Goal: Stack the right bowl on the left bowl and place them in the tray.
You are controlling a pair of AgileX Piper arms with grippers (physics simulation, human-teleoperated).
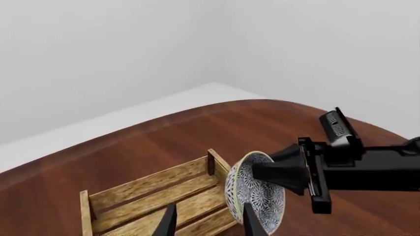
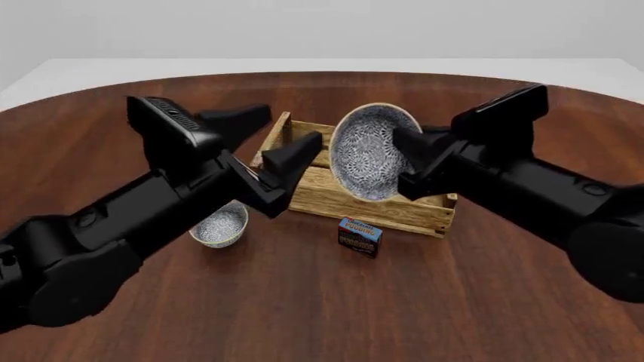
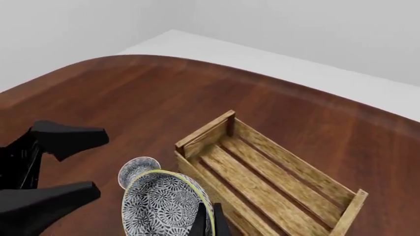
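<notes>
Right claw: clamped on the rim of the larger patterned bowl, holding it in the air, tipped on edge with its inside facing the front camera; in the right wrist view the two fingers pinch the bowl's rim between them.

Larger bowl: lifted off the desk, hanging over the wooden crate in the front view; blue-and-white pattern inside, a yellow-green band at the lip.

Left claw: spread wide, nothing between the fingers; raised above the desk on the left side, its tips near the crate's left end.

Smaller bowl: upright on the desk, left of the crate and just beside its front left corner; partly hidden behind the left arm in the front view.

Tray: a light-brown slatted crate with raised corner posts, at the middle of the desk; the slats that show are bare.

Carton: small, dark, blue-topped, on the desk just in front of the tray's near long side.

Desk: reddish-brown wood, rounded far edge.
</notes>
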